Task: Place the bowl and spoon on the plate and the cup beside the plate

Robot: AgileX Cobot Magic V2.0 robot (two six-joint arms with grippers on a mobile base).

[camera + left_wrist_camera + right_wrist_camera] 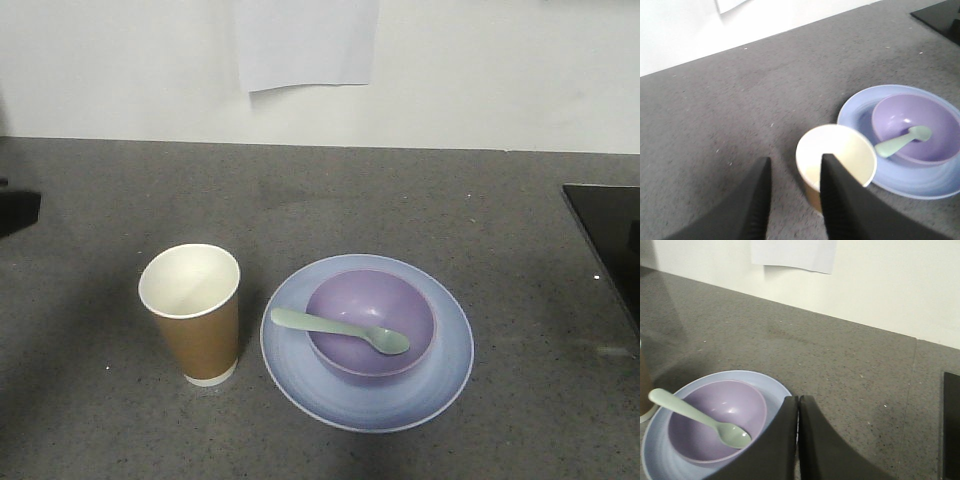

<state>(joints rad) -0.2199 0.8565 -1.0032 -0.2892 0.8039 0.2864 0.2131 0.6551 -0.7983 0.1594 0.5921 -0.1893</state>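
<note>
The lavender bowl (370, 322) sits in the pale blue plate (445, 375), and the mint-green spoon (340, 330) lies in the bowl with its handle over the left rim. The brown paper cup (193, 312) stands upright just left of the plate. In the left wrist view my left gripper (795, 167) hangs open above the counter, its right finger over the cup (837, 155), nothing held; bowl (920, 125), spoon (902, 141) and plate (900, 177) lie to its right. My right gripper (798, 402) is shut and empty, just right of the plate (775, 387), bowl (715, 415) and spoon (700, 420).
The grey speckled counter (300, 200) runs back to a white wall with a sheet of paper (305, 40) on it. A black panel (610, 230) lies at the counter's right edge. A dark object (15, 210) juts in at the far left.
</note>
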